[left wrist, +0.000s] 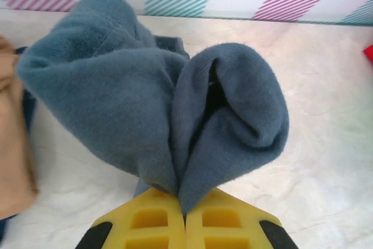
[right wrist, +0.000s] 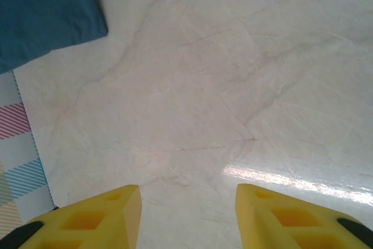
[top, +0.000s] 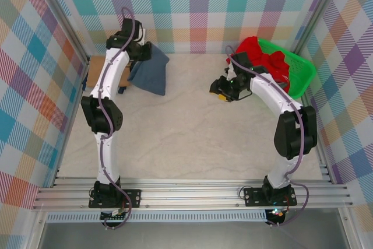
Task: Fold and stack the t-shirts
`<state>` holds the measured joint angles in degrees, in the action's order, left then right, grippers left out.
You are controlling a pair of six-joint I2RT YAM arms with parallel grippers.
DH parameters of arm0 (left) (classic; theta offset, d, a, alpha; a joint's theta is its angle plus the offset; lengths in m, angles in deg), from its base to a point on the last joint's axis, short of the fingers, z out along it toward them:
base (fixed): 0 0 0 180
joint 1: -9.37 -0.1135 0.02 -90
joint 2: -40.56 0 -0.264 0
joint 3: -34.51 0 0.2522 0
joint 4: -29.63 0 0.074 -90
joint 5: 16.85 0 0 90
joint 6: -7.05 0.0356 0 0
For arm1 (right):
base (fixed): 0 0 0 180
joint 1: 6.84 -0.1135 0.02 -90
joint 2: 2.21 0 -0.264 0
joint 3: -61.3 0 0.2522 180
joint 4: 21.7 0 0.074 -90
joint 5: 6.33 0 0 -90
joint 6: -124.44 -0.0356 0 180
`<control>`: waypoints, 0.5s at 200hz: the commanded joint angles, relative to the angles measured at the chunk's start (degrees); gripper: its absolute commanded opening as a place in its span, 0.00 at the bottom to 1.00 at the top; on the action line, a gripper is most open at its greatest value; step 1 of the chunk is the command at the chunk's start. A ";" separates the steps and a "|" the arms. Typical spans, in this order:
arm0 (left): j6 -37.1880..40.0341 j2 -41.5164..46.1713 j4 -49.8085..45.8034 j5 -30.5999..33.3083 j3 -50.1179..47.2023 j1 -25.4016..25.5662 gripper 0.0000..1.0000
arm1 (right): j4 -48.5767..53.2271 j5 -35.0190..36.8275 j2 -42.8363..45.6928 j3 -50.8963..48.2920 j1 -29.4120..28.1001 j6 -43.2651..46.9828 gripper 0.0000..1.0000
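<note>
Top view: the left claw (top: pixel 144 52), the farther one, is clamped on the slate-blue t-shirt (top: pixel 150 71), bunched at the tabletop's (top: pixel 186 138) ten o'clock. The green basket (top: pixel 304 71) at two o'clock holds a red t-shirt (top: pixel 261 55).

Left wrist: the blue cloth runs towards twelve; a tan t-shirt (left wrist: pixel 11 150) lies at nine.

Right wrist: the right claw (right wrist: pixel 188 202) stands apart and empty, with the blue shirt at ten.

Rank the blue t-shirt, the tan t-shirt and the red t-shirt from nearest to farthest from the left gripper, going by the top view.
1. Blue t-shirt: pinched in the left gripper, back left.
2. Tan t-shirt: at the table's left edge, beside the arm.
3. Red t-shirt: far right, in the green basket.
</note>
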<state>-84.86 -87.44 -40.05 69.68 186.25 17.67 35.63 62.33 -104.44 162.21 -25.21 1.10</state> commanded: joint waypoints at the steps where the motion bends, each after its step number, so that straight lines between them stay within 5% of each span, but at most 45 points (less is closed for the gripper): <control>1: 4.51 0.02 -3.07 2.06 1.40 -3.04 0.00 | 2.37 -1.11 1.82 -0.27 -0.17 1.53 0.45; 100: 11.81 1.00 -0.95 4.65 5.74 -10.09 0.00 | 5.66 -0.59 1.07 0.60 -0.65 1.35 0.44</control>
<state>-76.14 -87.66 -43.54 73.27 187.97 9.73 38.82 62.11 -104.44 162.13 -25.26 1.93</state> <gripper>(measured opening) 0.048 0.438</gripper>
